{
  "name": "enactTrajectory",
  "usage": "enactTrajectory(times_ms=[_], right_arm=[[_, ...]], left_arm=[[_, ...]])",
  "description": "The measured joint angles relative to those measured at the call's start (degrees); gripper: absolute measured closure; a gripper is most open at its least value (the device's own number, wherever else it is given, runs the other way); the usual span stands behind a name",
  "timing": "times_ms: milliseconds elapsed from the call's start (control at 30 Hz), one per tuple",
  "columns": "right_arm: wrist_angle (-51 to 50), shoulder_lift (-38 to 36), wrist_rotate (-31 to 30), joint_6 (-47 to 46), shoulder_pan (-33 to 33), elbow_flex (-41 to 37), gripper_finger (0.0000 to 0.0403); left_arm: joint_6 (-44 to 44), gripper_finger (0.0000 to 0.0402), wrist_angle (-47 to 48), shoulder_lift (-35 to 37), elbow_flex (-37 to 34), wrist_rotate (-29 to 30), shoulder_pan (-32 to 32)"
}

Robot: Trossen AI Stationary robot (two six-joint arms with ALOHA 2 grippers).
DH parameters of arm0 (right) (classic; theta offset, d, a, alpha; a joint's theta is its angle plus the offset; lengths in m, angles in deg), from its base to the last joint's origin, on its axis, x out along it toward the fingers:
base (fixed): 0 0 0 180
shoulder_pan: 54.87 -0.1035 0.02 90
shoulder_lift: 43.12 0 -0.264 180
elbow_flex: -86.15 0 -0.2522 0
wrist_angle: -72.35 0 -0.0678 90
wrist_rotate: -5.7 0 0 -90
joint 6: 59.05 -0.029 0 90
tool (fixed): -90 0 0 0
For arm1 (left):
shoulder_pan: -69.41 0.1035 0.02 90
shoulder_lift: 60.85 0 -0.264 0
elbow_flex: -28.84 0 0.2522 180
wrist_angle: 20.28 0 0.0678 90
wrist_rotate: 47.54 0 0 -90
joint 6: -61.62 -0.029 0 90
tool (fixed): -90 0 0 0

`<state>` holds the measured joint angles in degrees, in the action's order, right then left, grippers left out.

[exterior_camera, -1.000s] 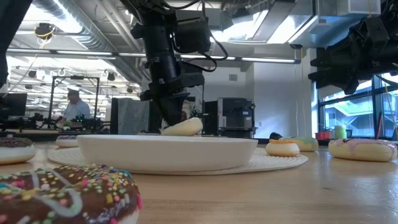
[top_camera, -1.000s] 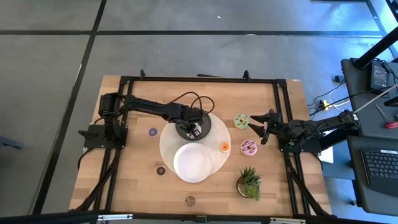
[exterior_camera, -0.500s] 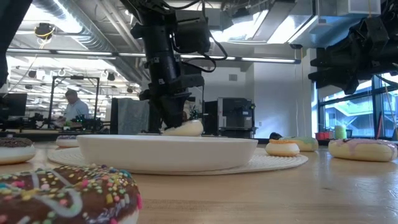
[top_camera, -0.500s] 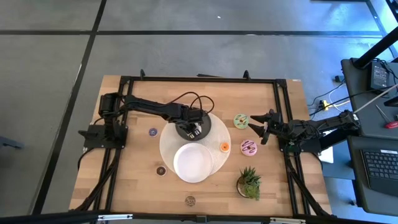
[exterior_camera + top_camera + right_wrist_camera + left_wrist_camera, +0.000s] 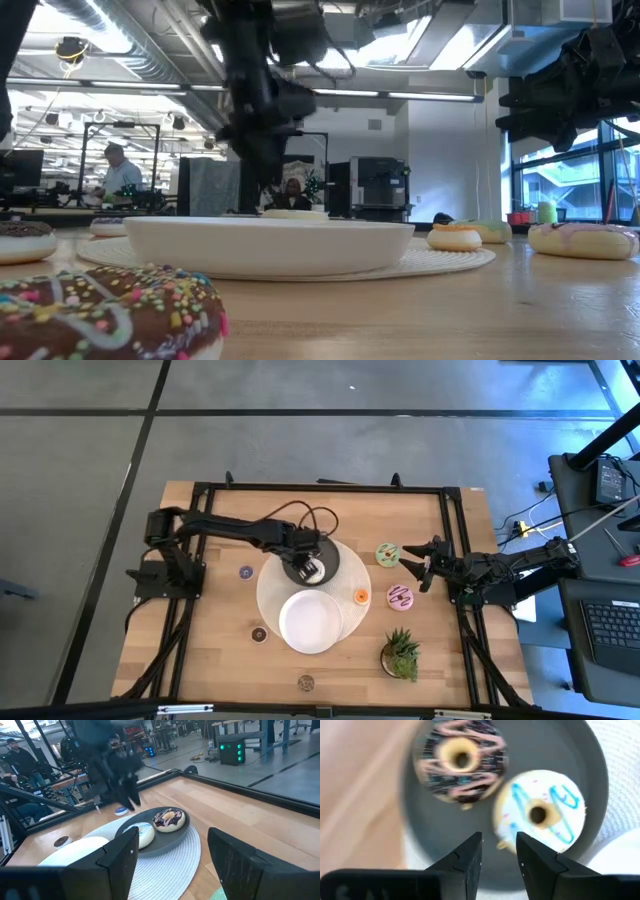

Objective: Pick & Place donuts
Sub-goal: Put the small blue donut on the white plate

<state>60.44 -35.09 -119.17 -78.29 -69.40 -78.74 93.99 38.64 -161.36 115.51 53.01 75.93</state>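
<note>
The left claw [image 5: 311, 567] is seen poised just above the dark grey plate [image 5: 340, 558] near the middle of the table [image 5: 210, 660], its fingers [image 5: 466, 861] parted by a narrow gap with nothing held between them. Two donuts are shown lying side by side on that plate, touching: the white-iced donut [image 5: 539, 811] with blue squiggles just ahead of the fingertips, and the brown-iced donut [image 5: 461, 760] with pink drizzle beyond it. The grey plate is set on a round white mat [image 5: 268, 588], with a white plate [image 5: 309, 622] placed on the same mat toward the table's front edge. A small orange donut [image 5: 361, 596] is seen at the mat's right rim. The right claw [image 5: 411, 566] is held spread wide and empty near the table's right edge, with the green-iced donut [image 5: 388, 553] and the pink-iced donut [image 5: 400, 596] lying close by it. A small potted plant [image 5: 401, 655] is placed toward the front right corner. A purple mini donut [image 5: 246, 572] and a dark brown mini donut [image 5: 259, 633] are seen left of the mat, and another sprinkled donut [image 5: 306, 681] lies at the front edge.
</note>
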Motion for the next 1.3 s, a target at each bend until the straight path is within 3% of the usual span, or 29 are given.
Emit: enactTrajectory(times_ms=[333, 833, 1300], right_arm=[[0.0, 0.0, 0.0, 0.1, 0.0, 0.0, 0.0164], [0.0, 0.1, 0.0, -0.1, 0.0, 0.0, 0.0164], [0.0, 0.1, 0.0, -0.2, 0.0, 0.0, 0.0164]], left_arm=[[7.3, 0.0280, 13.3, 10.9, -2.4, 13.7, -4.3], [30.0, 0.0281, 12.5, 19.3, -28.1, 8.7, -5.3], [33.0, 0.0281, 6.7, 19.3, -33.1, 5.1, -5.4]])
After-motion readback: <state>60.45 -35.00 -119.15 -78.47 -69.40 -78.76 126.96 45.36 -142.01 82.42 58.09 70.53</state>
